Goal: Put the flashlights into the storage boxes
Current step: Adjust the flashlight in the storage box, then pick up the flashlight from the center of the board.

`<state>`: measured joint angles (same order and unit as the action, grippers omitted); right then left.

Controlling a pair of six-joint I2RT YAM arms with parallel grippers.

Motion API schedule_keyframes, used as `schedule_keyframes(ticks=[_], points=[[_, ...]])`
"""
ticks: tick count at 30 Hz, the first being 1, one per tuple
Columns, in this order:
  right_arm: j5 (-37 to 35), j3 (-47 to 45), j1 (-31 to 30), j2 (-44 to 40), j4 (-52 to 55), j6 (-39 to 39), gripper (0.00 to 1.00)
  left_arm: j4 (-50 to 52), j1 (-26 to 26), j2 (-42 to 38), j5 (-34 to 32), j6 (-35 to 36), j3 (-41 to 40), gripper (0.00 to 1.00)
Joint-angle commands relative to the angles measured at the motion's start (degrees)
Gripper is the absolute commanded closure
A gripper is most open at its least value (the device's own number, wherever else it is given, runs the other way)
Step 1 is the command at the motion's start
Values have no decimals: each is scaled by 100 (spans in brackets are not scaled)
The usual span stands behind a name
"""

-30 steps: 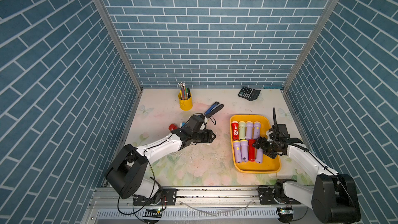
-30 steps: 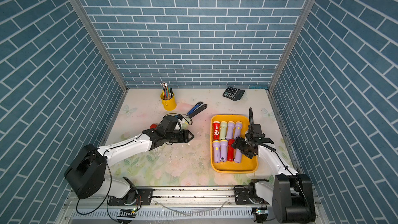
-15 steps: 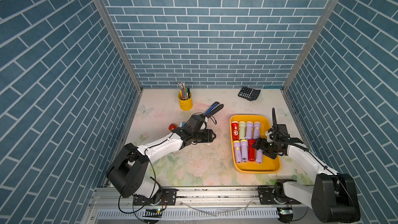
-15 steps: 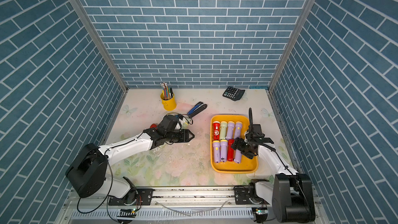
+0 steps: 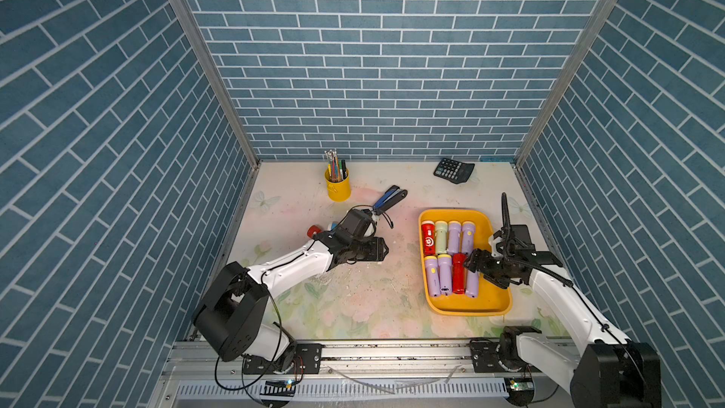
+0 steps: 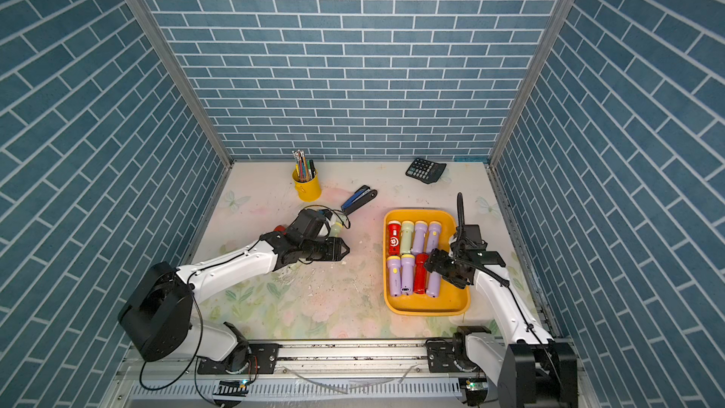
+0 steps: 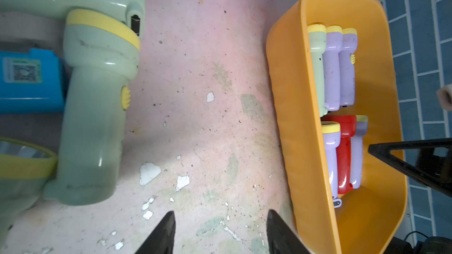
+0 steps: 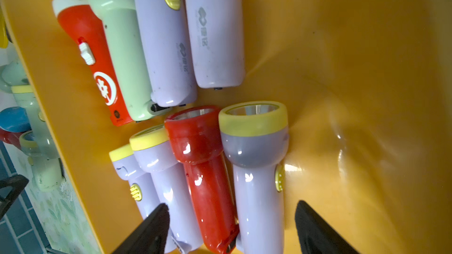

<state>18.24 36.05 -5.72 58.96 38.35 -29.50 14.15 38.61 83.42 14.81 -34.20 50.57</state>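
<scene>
The yellow storage box (image 5: 482,302) lies at the right and holds several flashlights in two rows, lilac (image 5: 455,237), pale green and red (image 5: 458,272). My right gripper (image 5: 472,264) hovers open over the near row. In the right wrist view its jaws (image 8: 232,206) straddle a red flashlight (image 8: 203,167) and a lilac one (image 8: 256,179) without touching either. My left gripper (image 5: 383,249) stands open over bare table with nothing between its fingers (image 7: 221,216). Beside it lie loose flashlights: pale green (image 7: 97,118), blue (image 7: 29,81) and red (image 5: 314,230).
A yellow pen cup (image 5: 338,186) stands at the back and a blue-and-black stapler (image 5: 388,198) lies just beyond my left wrist. A calculator (image 5: 453,169) sits at the back right. Brick-pattern walls close three sides. The box's near end (image 6: 443,300) is bare.
My right gripper has shifted slightly to the right over the near row in the box. My left arm has stayed put.
</scene>
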Motion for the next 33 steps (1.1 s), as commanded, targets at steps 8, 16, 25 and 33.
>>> schedule_keyframes(ticks=[8,16,25,33], points=[[-605,692,-1150,-347,-47,78,23,1467,-702,-449,-554,644,181,39],[-835,1060,-2077,245,-499,176,24,2361,-1298,-247,-975,1172,302,39],[-910,1232,-2538,678,-756,293,24,2558,-1392,343,-1542,1555,532,40],[-921,1223,-2630,696,-801,338,24,2329,-1409,712,-1448,1598,464,43]])
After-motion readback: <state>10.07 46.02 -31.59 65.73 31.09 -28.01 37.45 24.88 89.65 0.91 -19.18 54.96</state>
